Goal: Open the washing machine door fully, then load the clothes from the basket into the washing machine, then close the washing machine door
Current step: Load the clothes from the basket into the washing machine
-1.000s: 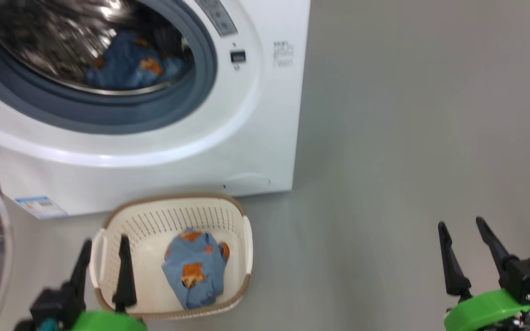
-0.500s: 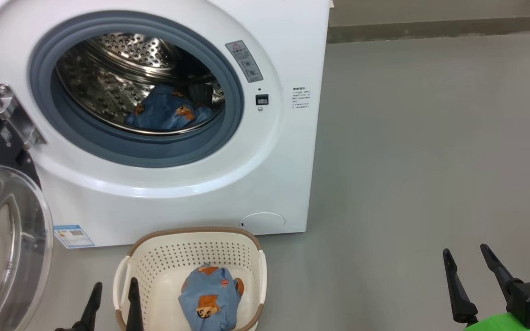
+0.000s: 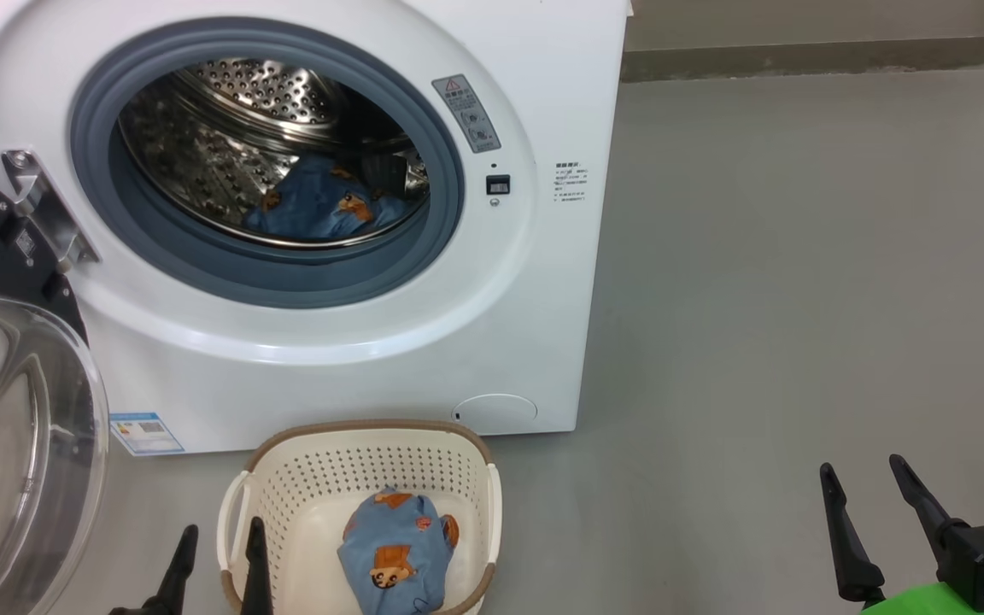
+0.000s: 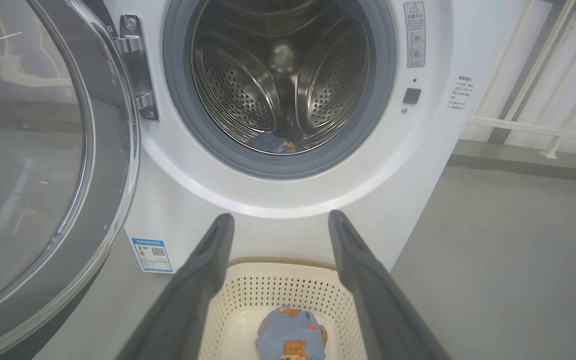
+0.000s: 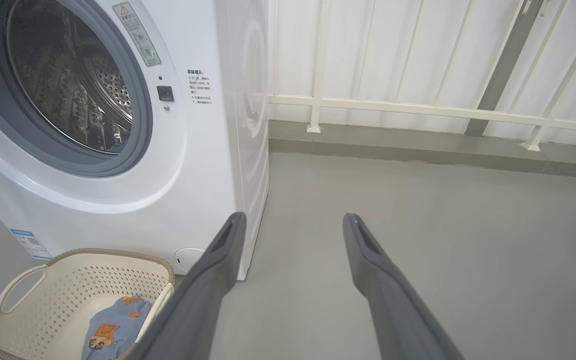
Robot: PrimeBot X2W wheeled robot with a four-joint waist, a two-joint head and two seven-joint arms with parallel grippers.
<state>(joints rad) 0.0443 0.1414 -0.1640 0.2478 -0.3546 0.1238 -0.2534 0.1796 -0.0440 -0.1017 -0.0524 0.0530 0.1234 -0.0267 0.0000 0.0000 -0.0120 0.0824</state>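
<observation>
The white washing machine (image 3: 355, 359) stands with its round black-rimmed glass door (image 3: 5, 444) swung wide open to the left on its metal hinge (image 3: 43, 213). One light blue printed garment (image 3: 321, 205) lies inside the steel drum (image 4: 278, 90). Another piece of the clothes (image 3: 398, 559) lies in the cream basket (image 3: 372, 461) on the floor before the machine. My left gripper (image 3: 219, 534) stands open and empty just left of the basket's near corner. My right gripper (image 3: 859, 474) is open and empty over bare floor, far to the right. The left gripper (image 4: 278, 220) points at the machine's front above the basket (image 4: 278, 295).
Grey floor (image 3: 799, 299) stretches right of the machine. A white railing (image 5: 418, 107) and a low kerb (image 5: 418, 150) run along the back wall. A blue label sticker (image 3: 146, 431) and a round service flap (image 3: 496, 408) sit low on the machine's front.
The head camera has tilted up, so the whole picture shifted down and sharpened. Both grippers stay open. The garments in the drum and the basket have not moved.
</observation>
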